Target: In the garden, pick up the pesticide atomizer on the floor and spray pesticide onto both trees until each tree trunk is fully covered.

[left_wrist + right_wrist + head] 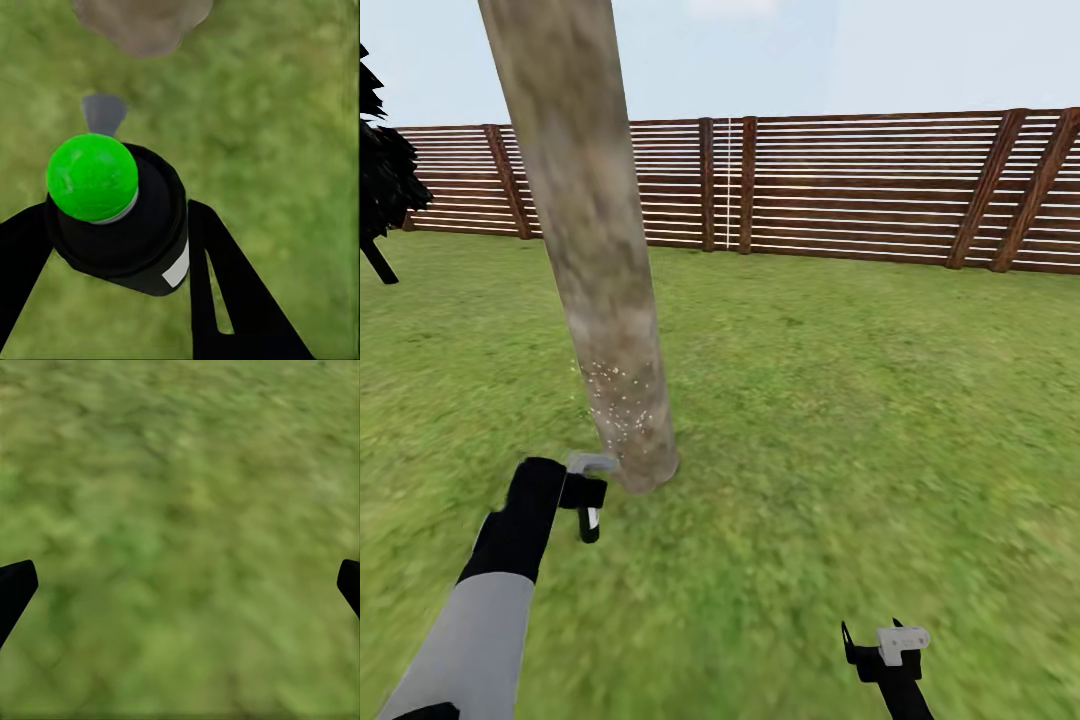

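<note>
Fenced lawn (840,400), two trunks (595,250), one atomizer (124,225)

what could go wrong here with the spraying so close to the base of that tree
The white pesticide specks sit only on a low patch of the thick mottled grey-tan tree trunk; everything above looks bare, so coverage may stay incomplete unless the aim rises. The left gripper holds the small black atomizer with the green top very near the trunk base and could bump it. The bottle looks tilted between the fingers, so it might slip.
</note>
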